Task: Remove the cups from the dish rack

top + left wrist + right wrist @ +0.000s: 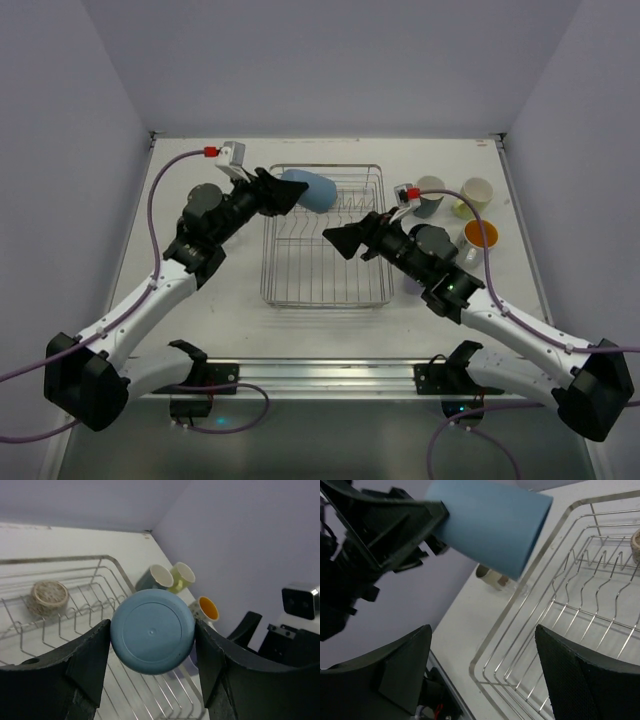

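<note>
I count one rectangular silver wire dish rack (325,302) and seven cups that I can make out: one light blue cylindrical tumbler (310,190), one speckled beige cup (49,596), one pale cup (492,577) half hidden outside the rack. At the rack's 3 o'clock there are four more: one grey-teal mug (430,195), one yellow-green mug (477,193), one orange-lined white mug (481,236), one purple cup.
</note>
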Robot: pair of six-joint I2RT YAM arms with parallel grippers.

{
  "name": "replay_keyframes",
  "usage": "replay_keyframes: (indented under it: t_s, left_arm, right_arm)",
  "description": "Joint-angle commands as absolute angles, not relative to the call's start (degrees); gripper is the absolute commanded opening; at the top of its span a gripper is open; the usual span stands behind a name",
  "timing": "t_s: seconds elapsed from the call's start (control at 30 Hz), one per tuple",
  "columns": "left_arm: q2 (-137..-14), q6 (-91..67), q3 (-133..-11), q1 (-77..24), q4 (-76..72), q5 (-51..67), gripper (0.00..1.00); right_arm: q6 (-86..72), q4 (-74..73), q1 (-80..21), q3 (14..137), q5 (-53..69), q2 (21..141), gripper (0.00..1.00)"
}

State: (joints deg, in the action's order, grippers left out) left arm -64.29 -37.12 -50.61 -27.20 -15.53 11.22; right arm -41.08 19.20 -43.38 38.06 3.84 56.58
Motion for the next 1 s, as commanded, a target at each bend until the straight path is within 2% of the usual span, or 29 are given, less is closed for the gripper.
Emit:
replay_keyframes:
  t_s: [0.0, 0.33, 0.47, 0.57, 0.6, 0.67, 0.7, 0.77, 0.8, 0.83, 0.9, 0.97]
  left_arm:
    - [-59.9, -48.9, -44.3, -27.6, -28.1, 20.4, 0.17]
    - [-52.9, -56.7, -36.2, -27.6, -38.6, 27.2, 0.17]
    - [-52.7, -56.7, -34.7, -27.6, -40.0, 28.7, 0.18]
    - [-52.5, -56.5, -33.2, -27.6, -40.6, 29.4, 0.19]
    - [-52.4, -56.3, -33.0, -27.6, -40.4, 29.4, 0.20]
    - [-51.9, -55.2, -32.3, -27.6, -38.5, 28.6, 0.23]
    - [-51.9, -54.9, -32.3, -27.6, -37.8, 28.4, 0.26]
    - [-52.1, -54.5, -32.0, -27.6, -37.5, 29.4, 0.37]
    - [-52.2, -54.4, -31.9, -27.6, -37.5, 29.7, 0.45]
    - [-52.0, -53.7, -31.8, -27.6, -37.2, 30.1, 0.51]
    - [-50.7, -51.9, -32.3, -27.6, -33.2, 30.2, 0.66]
    - [-49.3, -47.5, -34.3, -27.6, -25.2, 28.0, 0.74]
  right_arm:
    - [-45.9, 28.6, -43.2, 35.7, 3.3, 52.7, 0.87]
    - [-51.2, 31.4, -43.2, 35.9, 6.8, 52.1, 0.87]
    - [-53.2, 34.2, -43.5, 37.7, 10.7, 53.3, 0.74]
    - [-54.0, 37.2, -43.8, 37.7, 11.5, 54.0, 0.57]
    - [-54.1, 37.9, -43.9, 37.7, 11.6, 54.2, 0.47]
    - [-55.0, 39.8, -43.9, 37.5, 12.0, 55.4, 0.39]
    - [-55.4, 40.2, -43.9, 37.5, 12.0, 55.8, 0.36]
    - [-56.2, 41.6, -43.9, 37.4, 12.3, 56.6, 0.23]
    - [-56.5, 41.9, -43.9, 37.4, 12.0, 57.1, 0.18]
    - [-56.8, 42.3, -43.9, 36.9, 11.7, 57.0, 0.08]
    - [-56.3, 40.9, -43.8, 37.3, 10.0, 56.1, 0.01]
    - [-51.8, 31.2, -43.8, 39.5, 8.6, 54.8, 0.00]
